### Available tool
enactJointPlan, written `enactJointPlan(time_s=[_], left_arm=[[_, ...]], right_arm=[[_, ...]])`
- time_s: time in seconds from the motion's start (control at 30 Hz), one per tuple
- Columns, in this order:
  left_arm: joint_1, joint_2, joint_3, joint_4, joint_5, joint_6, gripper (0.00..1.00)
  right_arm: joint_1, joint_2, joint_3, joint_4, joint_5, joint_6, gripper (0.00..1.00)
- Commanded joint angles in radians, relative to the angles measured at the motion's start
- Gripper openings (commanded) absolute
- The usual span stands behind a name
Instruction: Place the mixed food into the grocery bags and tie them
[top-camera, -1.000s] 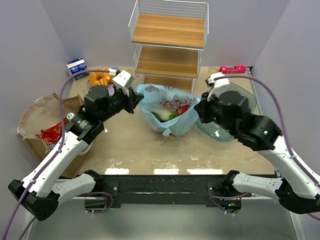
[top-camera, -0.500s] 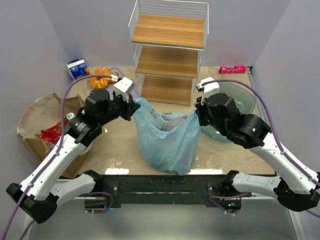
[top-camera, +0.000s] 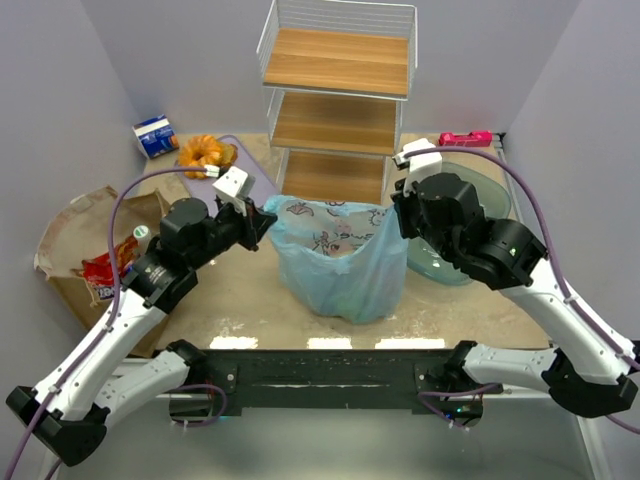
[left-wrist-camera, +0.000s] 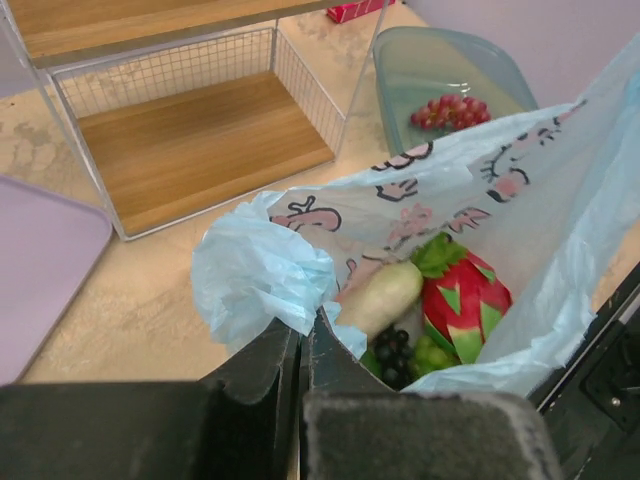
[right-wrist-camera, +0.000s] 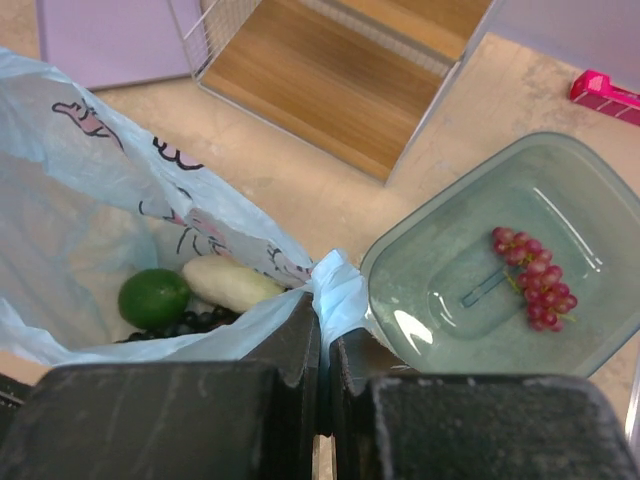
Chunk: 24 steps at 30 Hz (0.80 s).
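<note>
Since half a second earlier, you let the light-blue plastic bag (top-camera: 335, 275) sag wider and lower at the middle of the counter (top-camera: 240, 300). Your left tool (left-wrist-camera: 305, 335) and right tool (right-wrist-camera: 322, 312) each clamped its thin, crinkly film, facing across the mouth from left to right; tying would likely need them crossed. Inside lay the dragon fruit (left-wrist-camera: 462, 305) and pale oblong fruit (left-wrist-camera: 378, 298).

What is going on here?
Both arms hold the light-blue plastic bag open between them: the left end effector is shut on one edge, the right end effector on the other. Inside lie the pink dragon fruit, the pale oblong fruit and dark grapes. The bag is not yet tied; red grapes lie in the green bowl.
</note>
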Motion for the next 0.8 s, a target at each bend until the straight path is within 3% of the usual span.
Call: enactJointPlan(time_s=[0.0,0.1,0.17,0.2,0.23,0.27,0.33,0.37,0.47,0.5,0.63,0.67,0.77], left_arm=[[0.002,-0.013,-0.053,0.119,0.006,-0.059,0.00],[0.002,-0.013,-0.090,0.160,0.049,-0.064,0.00],[0.003,-0.008,-0.100,0.185,0.080,-0.049,0.00],[0.002,-0.008,-0.100,0.191,0.089,-0.041,0.00],[0.002,-0.010,-0.094,0.198,0.106,-0.030,0.00],[0.002,-0.013,-0.090,0.215,0.114,-0.007,0.19],[0.002,-0.028,-0.067,0.235,0.133,0.017,0.45],[0.003,-0.036,-0.059,0.254,0.132,0.042,0.67],[0.003,-0.077,-0.024,0.284,0.088,0.103,0.93],[0.003,-0.089,-0.013,0.291,0.069,0.120,0.97],[0.009,-0.091,0.039,0.326,0.043,0.208,1.00],[0.017,-0.074,0.053,0.323,0.046,0.259,1.00],[0.089,0.015,0.102,0.306,0.086,0.245,1.00]], right_arm=[[-0.051,0.014,-0.006,0.104,0.016,-0.059,0.00],[-0.071,0.023,-0.070,0.127,0.004,-0.059,0.00],[-0.073,0.028,-0.077,0.116,-0.003,-0.058,0.06],[-0.073,0.029,-0.069,0.110,-0.018,-0.062,0.12],[-0.072,0.026,-0.060,0.104,-0.027,-0.067,0.39],[-0.073,0.026,-0.046,0.088,-0.035,-0.071,0.53],[-0.072,0.015,0.009,0.071,-0.038,-0.075,0.78],[-0.073,0.011,0.030,0.056,-0.044,-0.078,0.82],[-0.073,-0.023,0.102,0.077,-0.088,-0.117,0.91],[-0.073,-0.032,0.122,0.091,-0.110,-0.148,0.92],[-0.073,-0.010,0.191,0.148,-0.263,-0.205,0.95],[-0.073,0.006,0.205,0.160,-0.368,-0.211,0.95],[-0.073,0.078,0.224,0.214,-0.528,-0.242,0.95]])
